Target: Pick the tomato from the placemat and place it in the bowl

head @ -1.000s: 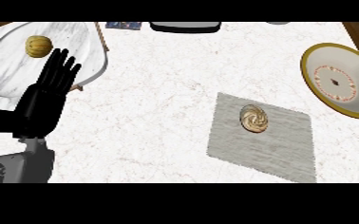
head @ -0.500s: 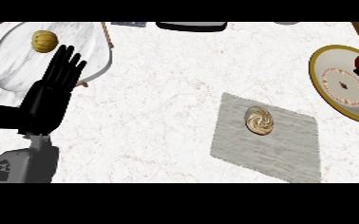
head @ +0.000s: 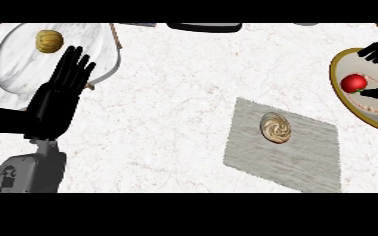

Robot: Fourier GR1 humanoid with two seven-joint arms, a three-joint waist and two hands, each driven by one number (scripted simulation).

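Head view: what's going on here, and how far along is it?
The right robot hand, mostly cut off at the right edge, has opened and let go of the tomato; the tomato is in the bowl. The placemat carries only a swirled brown pastry. The left robot hand rests open at the left, by a white plate with a small yellow squash.
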